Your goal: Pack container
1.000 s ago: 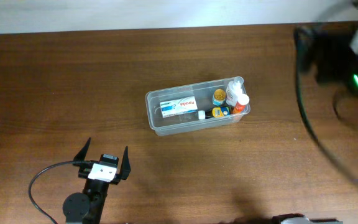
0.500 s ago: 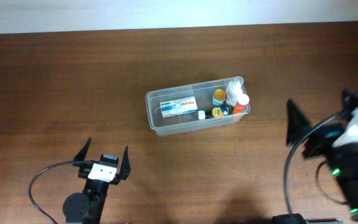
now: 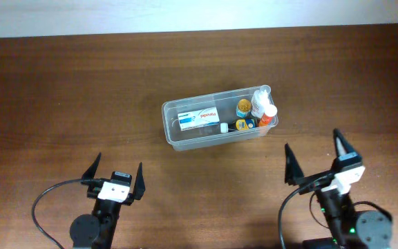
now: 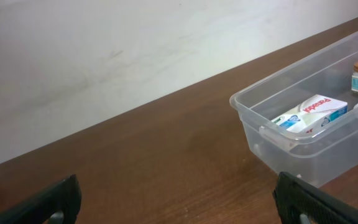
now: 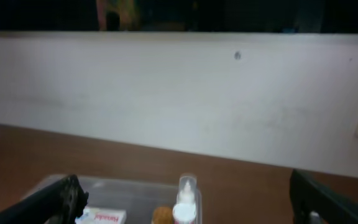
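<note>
**Two robot arms with spread pincers face a filled clear tub on a wooden tabletop**

Seen from above, the container, a shallow clear plastic tub with rounded corners, sits near the middle of the dark brown tabletop, turned slightly off square. Inside it, a white and blue box lies flat toward the left end. Small bottles crowd the right end: a white bottle, a white-capped orange bottle just beside it, and a little jar with a yellow lid.

The left pincer is at the near left of the tabletop. Its two dark fingers are spread wide and pinch nothing, well apart from the tub. The right pincer is at the near right, also spread wide with nothing between its fingers, and well apart from the tub. A black cable loops beside the left arm.

The left wrist view shows the tub's left end, with the box visible through the clear wall.
</note>
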Available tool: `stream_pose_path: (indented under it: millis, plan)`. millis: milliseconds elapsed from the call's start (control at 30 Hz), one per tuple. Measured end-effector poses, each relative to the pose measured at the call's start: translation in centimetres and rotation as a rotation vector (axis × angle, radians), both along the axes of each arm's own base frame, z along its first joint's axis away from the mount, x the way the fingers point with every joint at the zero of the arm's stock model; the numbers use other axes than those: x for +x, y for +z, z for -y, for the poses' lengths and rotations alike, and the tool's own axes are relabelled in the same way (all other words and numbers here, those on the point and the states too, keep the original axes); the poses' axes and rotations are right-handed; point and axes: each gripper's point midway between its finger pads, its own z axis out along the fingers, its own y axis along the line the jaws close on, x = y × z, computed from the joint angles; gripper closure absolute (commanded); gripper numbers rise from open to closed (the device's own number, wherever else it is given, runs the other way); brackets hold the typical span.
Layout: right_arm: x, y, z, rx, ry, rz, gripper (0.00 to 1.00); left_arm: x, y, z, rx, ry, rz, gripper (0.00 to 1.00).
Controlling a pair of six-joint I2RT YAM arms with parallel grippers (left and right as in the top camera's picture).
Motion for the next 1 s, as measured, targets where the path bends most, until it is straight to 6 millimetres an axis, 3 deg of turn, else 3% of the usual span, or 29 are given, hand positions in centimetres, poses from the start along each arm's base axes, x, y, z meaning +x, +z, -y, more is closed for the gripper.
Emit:
stream_pose_path:
  millis: [200,400,567,767,1000]
  plan:
    - [0.1,-3.9,-0.1,-0.001,0.006,0.014,0.02,0.0,0.0,0.0,0.0,0.0,0.0,0.01]
    - [0.6,-6.5,0.7,-0.003,-0.025,-0.021,0.02,0.0,0.0,0.0,0.0,0.0,0.0,0.01]
    - [0.9,-7.5,1.0,-0.003,-0.037,-0.04,0.02,0.0,0.0,0.0,0.0,0.0,0.0,0.01]
    - [1.4,-10.3,1.0,-0.004,-0.037,-0.091,0.02,0.0,0.0,0.0,0.0,0.0,0.0,0.01]
    - [1.6,-10.9,1.1,-0.004,-0.042,-0.091,0.02,0.0,0.0,0.0,0.0,0.0,0.0,0.01]
